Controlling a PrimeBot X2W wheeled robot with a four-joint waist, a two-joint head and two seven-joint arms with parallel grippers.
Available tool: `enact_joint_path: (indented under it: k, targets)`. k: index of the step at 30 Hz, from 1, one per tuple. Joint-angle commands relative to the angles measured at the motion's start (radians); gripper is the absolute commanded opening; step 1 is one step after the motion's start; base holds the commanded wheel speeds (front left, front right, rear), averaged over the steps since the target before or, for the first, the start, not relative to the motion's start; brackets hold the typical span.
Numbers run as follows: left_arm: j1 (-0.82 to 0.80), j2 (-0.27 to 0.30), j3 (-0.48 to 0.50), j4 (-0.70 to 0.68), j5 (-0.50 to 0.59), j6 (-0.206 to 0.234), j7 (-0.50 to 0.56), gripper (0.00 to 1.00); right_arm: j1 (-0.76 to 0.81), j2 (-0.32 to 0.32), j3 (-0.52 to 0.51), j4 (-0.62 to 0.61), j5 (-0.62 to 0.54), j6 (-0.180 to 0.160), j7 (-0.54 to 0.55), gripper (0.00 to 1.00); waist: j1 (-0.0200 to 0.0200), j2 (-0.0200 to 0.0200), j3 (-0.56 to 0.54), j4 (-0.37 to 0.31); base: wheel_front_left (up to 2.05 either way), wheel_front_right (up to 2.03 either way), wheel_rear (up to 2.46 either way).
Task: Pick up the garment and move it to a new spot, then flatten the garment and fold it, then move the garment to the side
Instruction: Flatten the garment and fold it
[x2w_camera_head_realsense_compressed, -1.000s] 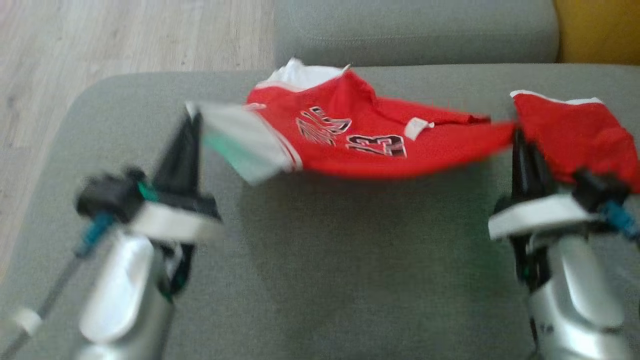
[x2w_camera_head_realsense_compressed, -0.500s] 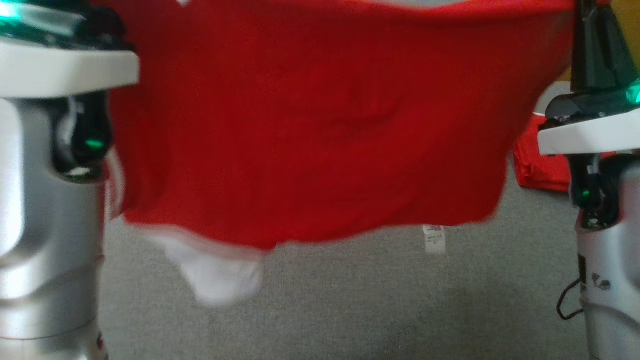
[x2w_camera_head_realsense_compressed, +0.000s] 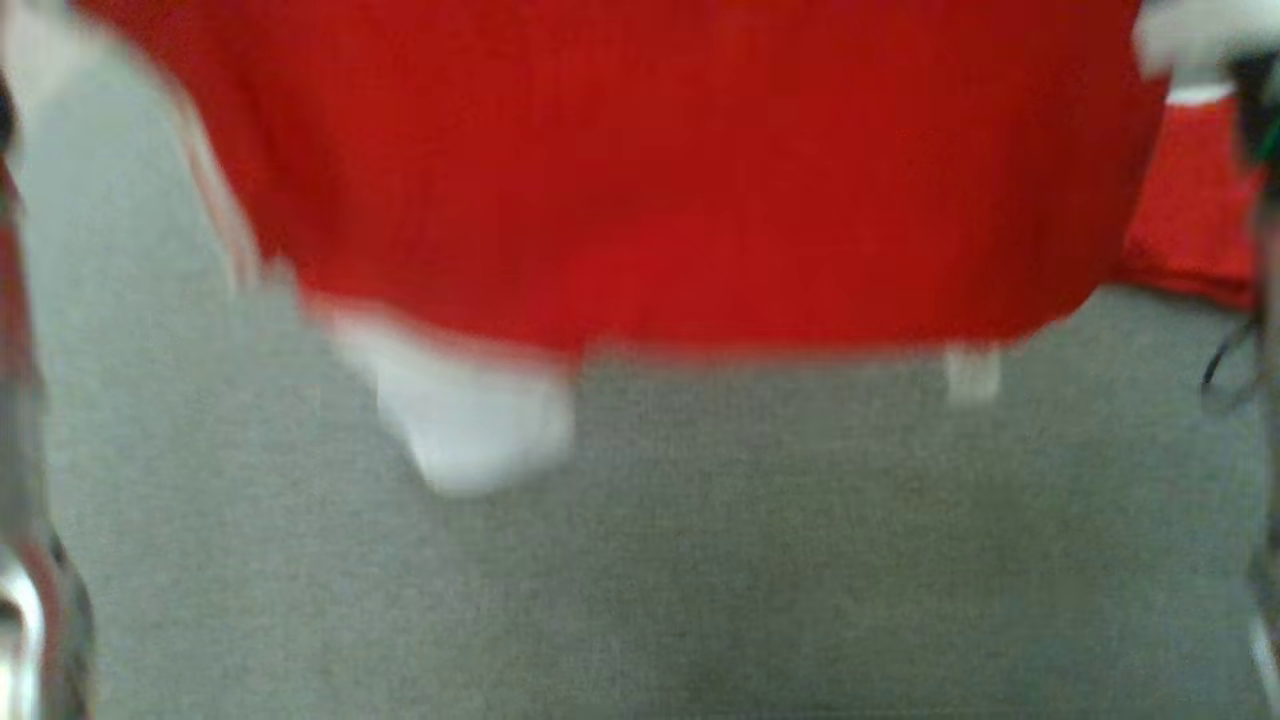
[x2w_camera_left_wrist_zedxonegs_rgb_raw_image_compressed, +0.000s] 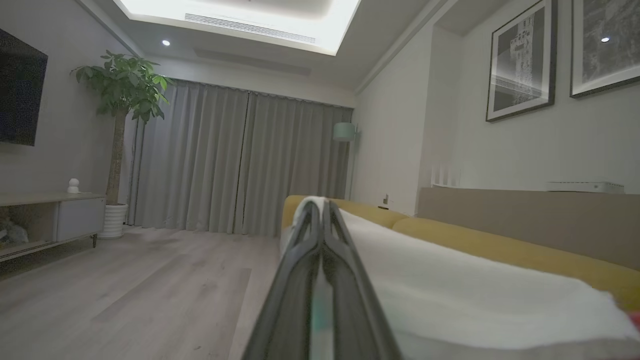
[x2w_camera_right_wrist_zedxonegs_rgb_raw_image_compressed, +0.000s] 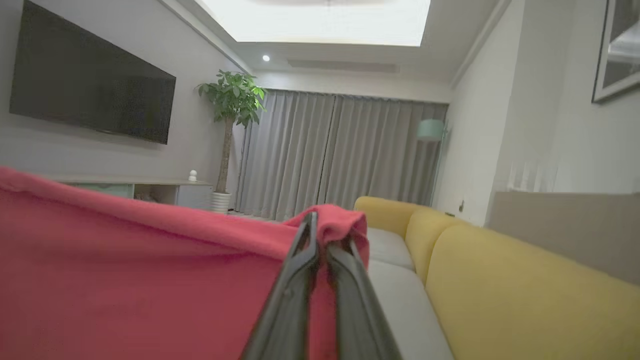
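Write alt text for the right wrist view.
The right gripper, pinched shut, holds a bunched edge of a red garment that stretches away to the left. Behind it are a yellow sofa, grey curtains, a potted plant and a wall-mounted television.

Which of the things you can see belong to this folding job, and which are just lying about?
Job: red shirt, left fingers, right fingers, grey cushion.
Lying about: other red cloth, yellow sofa, potted plant, television.
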Motion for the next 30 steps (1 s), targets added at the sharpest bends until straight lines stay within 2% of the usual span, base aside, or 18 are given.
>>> enact_joint_path:
  k: [1,5,8,9,10,14,18,22,27,30]
  targets:
    - [-0.134,0.053,0.037,0.012,0.015,-0.005,-0.023,0.0,-0.108,-0.011,0.034,0.028,-0.015,-0.002,-0.025,0.0,-0.0003,0.0,0.144,-0.006,0.0,0.0,0.0]
    - [-0.373,0.07,0.037,0.215,0.06,-0.003,-0.128,0.0,-0.365,-0.019,0.098,0.27,-0.093,-0.002,-0.13,0.0,-0.0003,0.0,0.224,-0.006,0.0,0.0,0.0]
    - [-0.539,0.066,0.038,0.339,0.086,0.004,-0.228,0.0,-0.511,0.016,0.083,0.443,-0.156,-0.002,-0.216,0.0,-0.0003,0.0,0.248,-0.001,0.0,0.0,0.0]
    - [-0.617,0.055,0.032,0.411,0.098,0.006,-0.285,0.0,-0.578,0.036,0.063,0.545,-0.187,-0.002,-0.265,0.0,-0.0003,0.0,0.255,0.008,0.0,0.0,0.0]
    - [-0.617,0.055,0.032,0.411,0.098,0.006,-0.285,0.0,-0.578,0.036,0.063,0.545,-0.187,-0.002,-0.265,0.0,-0.0003,0.0,0.255,0.008,0.0,0.0,0.0]
    - [-0.678,0.029,0.001,0.534,0.104,-0.015,-0.346,0.0,-0.629,0.065,0.032,0.695,-0.231,-0.002,-0.334,0.0,-0.0003,0.0,0.252,0.023,0.0,0.0,0.0]
    - [-0.61,-0.002,-0.036,0.604,0.093,-0.035,-0.374,0.0,-0.576,0.069,0.046,0.795,-0.248,-0.002,-0.355,0.0,-0.0003,0.0,0.234,0.048,0.0,0.0,0.0]
    - [-0.454,-0.027,-0.117,0.634,0.099,-0.04,-0.381,0.0,-0.474,0.054,0.099,0.894,-0.23,-0.002,-0.359,0.0,-0.0003,0.0,0.203,0.072,0.0,0.0,0.0]
    - [-0.195,-0.037,-0.196,0.539,0.058,-0.041,-0.382,0.0,-0.34,0.032,0.192,1.018,-0.145,-0.002,-0.346,0.0,-0.0003,0.0,0.145,0.099,0.0,0.0,0.0]
    - [-0.033,-0.019,-0.23,0.479,0.049,-0.041,-0.382,0.0,-0.271,0.013,0.252,1.07,-0.089,-0.002,-0.303,0.0,-0.0003,0.0,0.104,0.11,0.0,0.0,0.0]
